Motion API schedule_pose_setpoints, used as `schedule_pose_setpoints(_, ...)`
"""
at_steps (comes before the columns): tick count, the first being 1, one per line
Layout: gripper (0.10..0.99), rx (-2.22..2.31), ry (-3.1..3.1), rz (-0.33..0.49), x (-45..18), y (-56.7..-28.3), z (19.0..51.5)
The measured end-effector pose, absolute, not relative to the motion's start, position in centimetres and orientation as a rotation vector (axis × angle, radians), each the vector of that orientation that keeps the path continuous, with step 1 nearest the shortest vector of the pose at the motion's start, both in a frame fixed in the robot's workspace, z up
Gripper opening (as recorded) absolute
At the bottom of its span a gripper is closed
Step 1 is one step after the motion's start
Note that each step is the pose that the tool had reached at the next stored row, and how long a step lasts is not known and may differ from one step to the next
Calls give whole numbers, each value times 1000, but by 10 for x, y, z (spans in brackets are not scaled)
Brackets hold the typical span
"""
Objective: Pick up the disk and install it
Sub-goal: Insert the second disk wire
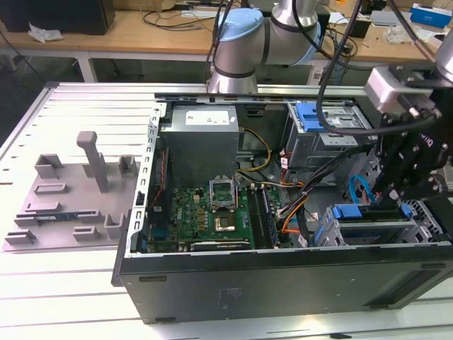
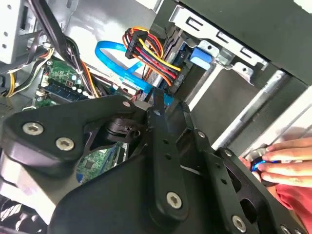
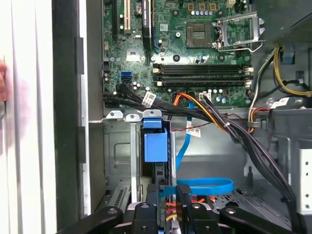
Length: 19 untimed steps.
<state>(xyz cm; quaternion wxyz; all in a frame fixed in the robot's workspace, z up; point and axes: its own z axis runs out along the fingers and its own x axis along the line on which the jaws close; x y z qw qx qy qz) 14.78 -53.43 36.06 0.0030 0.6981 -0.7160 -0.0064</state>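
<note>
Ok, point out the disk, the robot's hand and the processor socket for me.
disk [image 3: 155,146]: first wrist view, on its blue carrier tab.
hand [image 3: 173,207]: first wrist view, midway between the black fingertips.
processor socket [image 1: 225,224]: exterior view, on the socket's centre on the green board.

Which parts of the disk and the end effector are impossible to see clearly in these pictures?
- Disk: in the first wrist view the blue carrier end shows in the bay; the bay walls hide the silver body and label.
- End effector: in the exterior view its fingertips are lost against the dark case edge.
- A hand: the second wrist view's edge cuts it off, and the end effector's black links cover part.
</note>
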Motion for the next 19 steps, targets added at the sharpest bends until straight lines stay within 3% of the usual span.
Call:
schedule_pose_setpoints(7,282,2194,-2250,-7,148,-529,384)
schedule_pose_setpoints(9,149,2193,-2250,-5,148,-528,384)
schedule_pose_setpoints(11,106,2193,-2250,-5,148,-528,384)
schedule_pose_setpoints(19,106,2193,-2250,-5,148,-528,384)
